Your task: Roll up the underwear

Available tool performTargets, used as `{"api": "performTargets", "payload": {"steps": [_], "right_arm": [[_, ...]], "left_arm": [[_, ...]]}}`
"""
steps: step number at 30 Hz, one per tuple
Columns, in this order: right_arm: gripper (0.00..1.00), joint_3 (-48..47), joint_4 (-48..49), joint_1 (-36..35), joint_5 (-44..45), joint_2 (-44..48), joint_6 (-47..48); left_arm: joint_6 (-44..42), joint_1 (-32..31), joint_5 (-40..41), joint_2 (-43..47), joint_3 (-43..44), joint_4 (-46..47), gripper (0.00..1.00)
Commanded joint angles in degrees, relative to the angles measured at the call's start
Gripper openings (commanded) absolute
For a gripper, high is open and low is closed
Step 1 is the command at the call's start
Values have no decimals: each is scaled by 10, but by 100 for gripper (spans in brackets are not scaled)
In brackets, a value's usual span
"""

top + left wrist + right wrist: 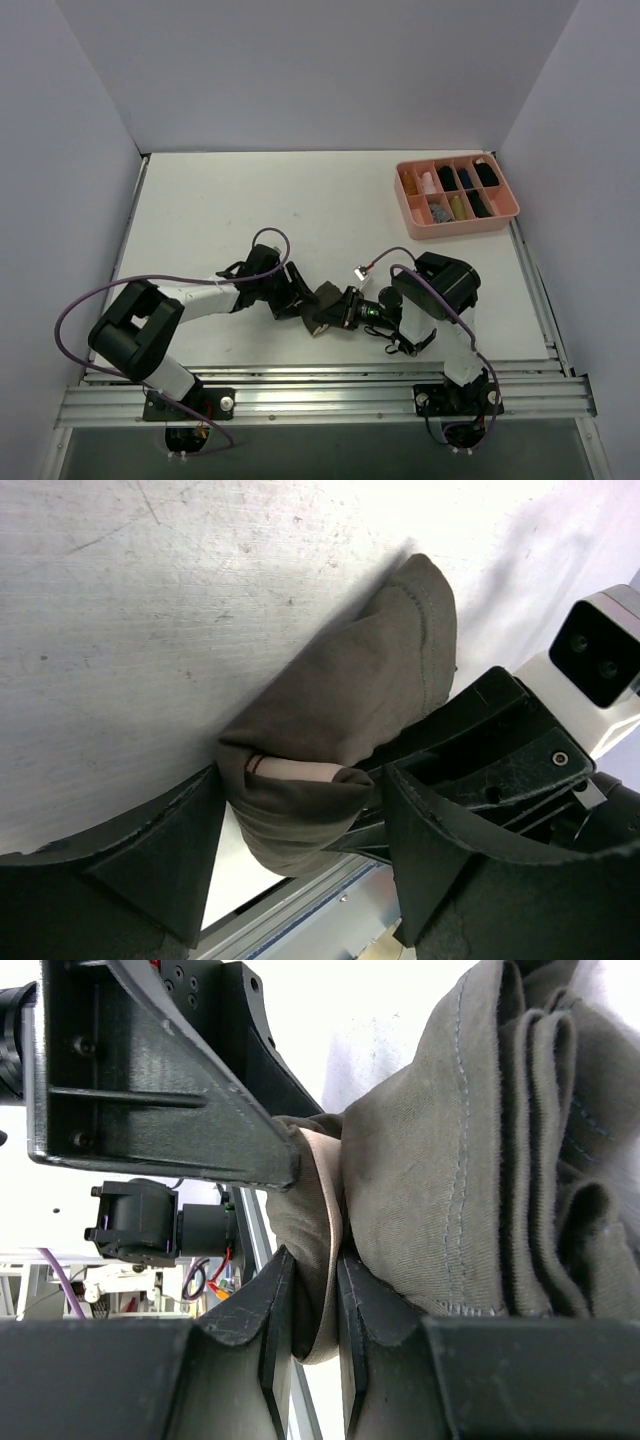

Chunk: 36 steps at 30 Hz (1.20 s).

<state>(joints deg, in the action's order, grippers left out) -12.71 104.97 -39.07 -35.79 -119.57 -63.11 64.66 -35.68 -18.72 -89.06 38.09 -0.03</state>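
Small dark olive-brown cloth underwear (325, 300), bunched into a thick, loose bundle, with stitched hems and several stacked folds showing in the right wrist view. Light tan waistband strip (300, 770) wrapped into the rolled end, a thin red mark at its edge. Long axis in the left wrist view slanting from that rolled end at lower left up to a rounded, tapering end at upper right; direction in the top view too small to tell. Placed at the near middle of the scuffed white table (250, 200), between the two arms; touching the tabletop or just above it, not possible to tell. Black two-finger right gripper (312, 1280) set narrow, pinching a fold of the olive cloth and the tan strip between its tips. Black two-finger left gripper (300, 850) spread wide, one finger on each side of the rolled end, holding nothing. Pink plastic compartment tray (455, 232) of small bundles at the far right corner, well apart from the garment.
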Motion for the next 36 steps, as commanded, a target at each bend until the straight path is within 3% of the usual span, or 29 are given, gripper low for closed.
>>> {"api": "performTargets", "payload": {"steps": [1, 5, 10, 13, 18, 23, 28, 36], "right_arm": [[5, 37, -101, 2, 29, -81, 64], [7, 35, -122, 6, 27, -59, 59], [15, 16, -253, 7, 34, 26, 86], [22, -1, -373, 7, 52, 104, 120], [31, -72, -722, -4, 163, 321, 213], [43, -126, -886, -16, 270, 470, 277], [50, -170, -932, -82, 350, 527, 330], [56, -246, -964, -246, 507, 465, 359]], "left_arm": [[-2, -5, 21, -17, 17, -21, 70], [-5, -11, 35, -27, 30, -76, 55], [-25, -23, 54, -39, 59, -153, 38], [-38, -28, 68, -59, 96, -222, 31], [-63, -40, 90, -95, 158, -320, 18], [-78, -47, 96, -124, 214, -372, 13], [-90, -48, 88, -173, 269, -440, 11], [-96, -51, 83, -215, 318, -493, 11]]}}
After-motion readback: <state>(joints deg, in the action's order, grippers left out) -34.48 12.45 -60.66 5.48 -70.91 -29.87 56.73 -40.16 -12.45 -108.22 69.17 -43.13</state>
